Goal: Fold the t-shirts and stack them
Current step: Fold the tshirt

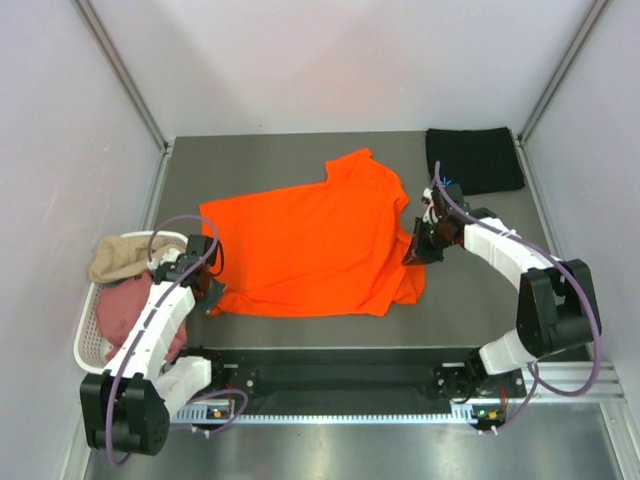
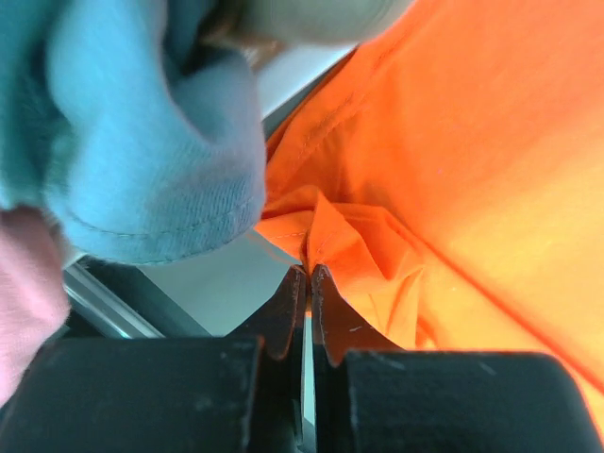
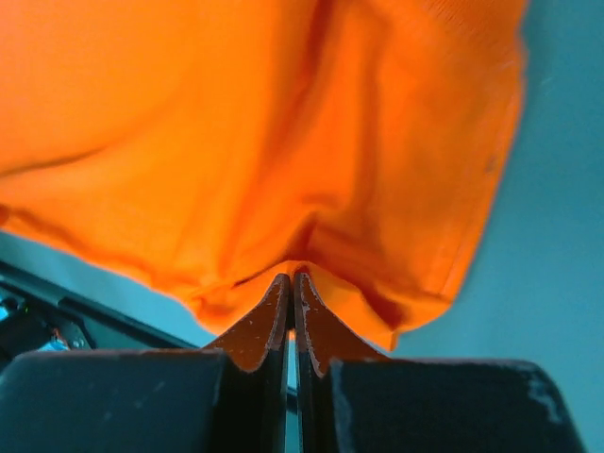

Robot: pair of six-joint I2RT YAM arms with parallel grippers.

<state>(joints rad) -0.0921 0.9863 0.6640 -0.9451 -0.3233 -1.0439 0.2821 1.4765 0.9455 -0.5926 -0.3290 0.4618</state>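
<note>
Pinching the orange shirt (image 1: 310,240), left and right jaws clamp its edges; nearby cloth (image 2: 142,151) is blurred.

Orange t-shirt (image 1: 310,240) spread out, centre; black t-shirt (image 1: 475,160) folded, far right.

Grey table (image 1: 262,165) between pale walls (image 1: 350,60), slanted metal corner posts (image 1: 122,72), soft even light.

Centre: bright orange cloth t-shirt (image 1: 310,245) is covering it.
Far strip: grey table (image 1: 260,160) is lying bare.
Left edge: white slotted plastic basket (image 1: 88,340) is blocking.
Far-right corner: folded black cloth shirt (image 1: 474,160) is sitting there.
</note>
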